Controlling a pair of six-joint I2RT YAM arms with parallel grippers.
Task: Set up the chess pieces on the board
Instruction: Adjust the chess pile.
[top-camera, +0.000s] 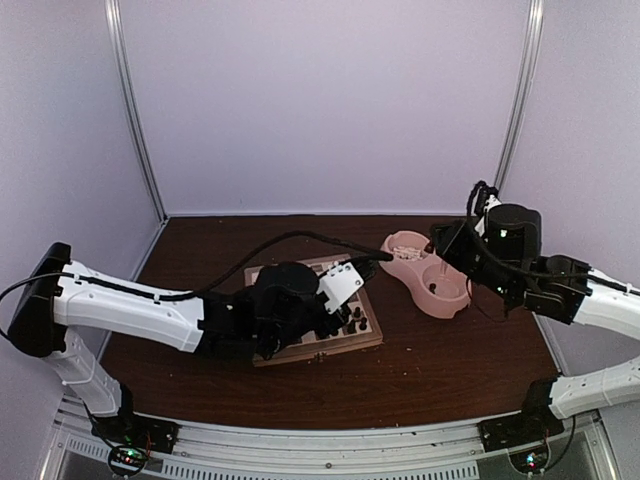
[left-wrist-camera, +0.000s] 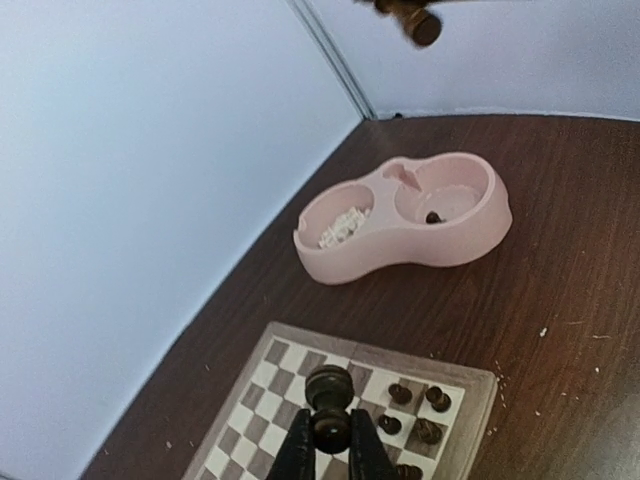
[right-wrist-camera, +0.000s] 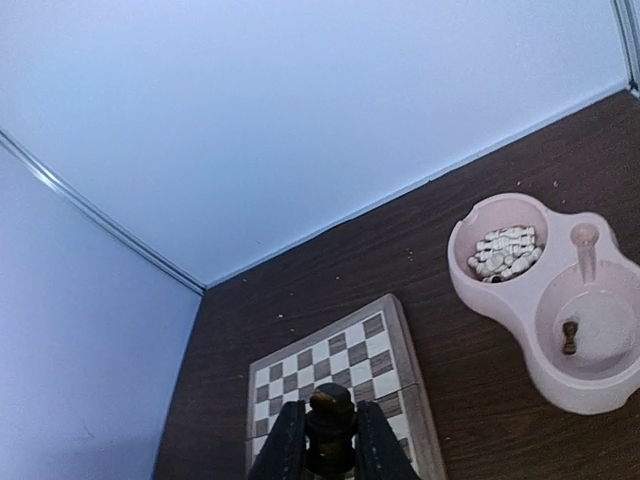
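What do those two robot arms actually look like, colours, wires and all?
The left arm and right arm match: smooth white tubular shells joined by chunky black joints. Loose black cables loop alongside them. Each ends in two narrow black fingers. Their black bases are bolted to a silver rail.

Lab test booth: plain white walls (top-camera: 320, 100), aluminium rail (top-camera: 330, 455).

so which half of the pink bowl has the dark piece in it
The right-hand half: one lone dark piece sits there; the other holds only cream-white pieces.
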